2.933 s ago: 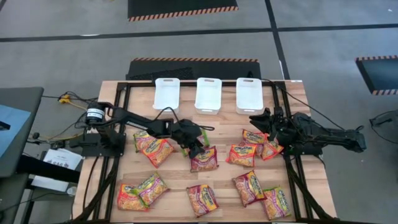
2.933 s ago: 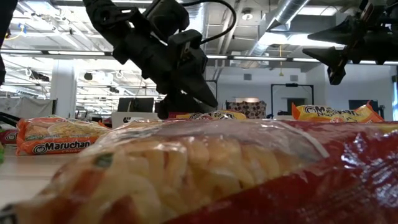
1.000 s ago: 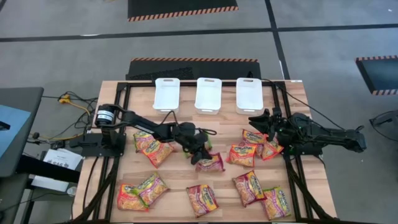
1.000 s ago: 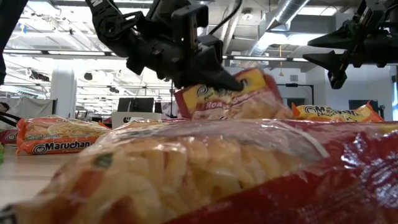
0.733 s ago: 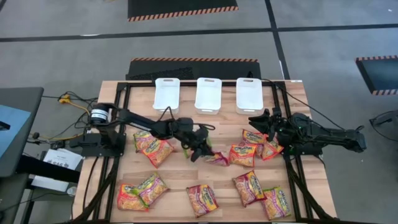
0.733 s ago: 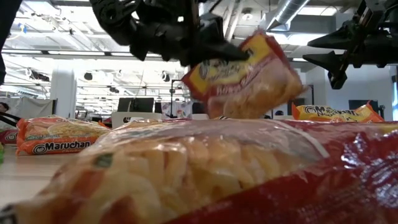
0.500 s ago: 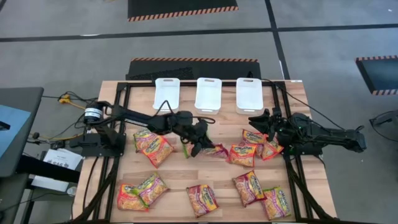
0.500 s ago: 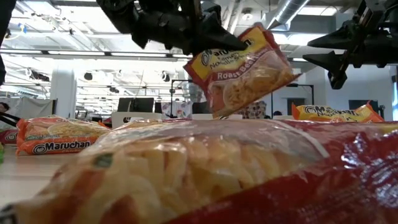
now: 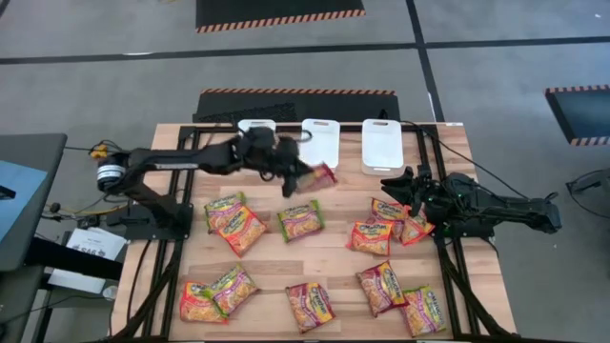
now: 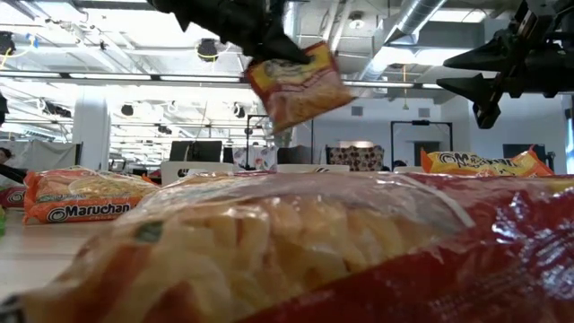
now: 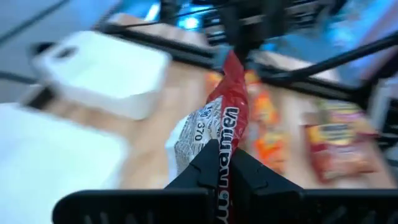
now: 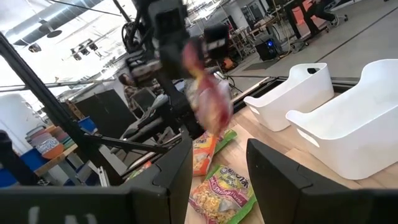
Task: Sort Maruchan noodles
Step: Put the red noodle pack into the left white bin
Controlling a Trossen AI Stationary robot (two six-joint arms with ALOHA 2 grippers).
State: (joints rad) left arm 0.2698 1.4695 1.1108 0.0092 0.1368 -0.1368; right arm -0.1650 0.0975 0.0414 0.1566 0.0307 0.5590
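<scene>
A red-edged Maruchan noodles packet (image 9: 322, 176) hangs in the air near the middle white bin (image 9: 319, 145), with my left gripper (image 9: 303, 171) shut on it. In the low view the packet (image 10: 298, 91) hangs tilted, high above the table. Several other packets lie flat on the wooden table, among them a green-edged one (image 9: 300, 219) and an orange-edged one (image 9: 233, 222). My right gripper (image 9: 392, 183) hovers open over a cluster of packets (image 9: 391, 211) at the table's right side, touching nothing. My left gripper pinches the packet between its two fingers (image 11: 208, 163) at the red sealed edge (image 11: 229, 127). In the low view the fingers hold its upper end (image 10: 269, 61) from above and the left. The packet hangs tilted below them, lifted clear of the table.
Three white bins stand in a row at the far edge: left (image 9: 255, 127), middle, right (image 9: 381, 146). More packets lie near the front edge (image 9: 310, 305) (image 9: 217, 291) (image 9: 381, 286). One packet (image 10: 359, 260) lies close before the low camera and fills that view's foreground.
My left gripper, shut on the red-edged packet, has risen and swung toward the far edge, up to the bins. The packet, earlier tipped up at table height, now hangs clear. The green-edged packet beneath its old spot lies uncovered.
</scene>
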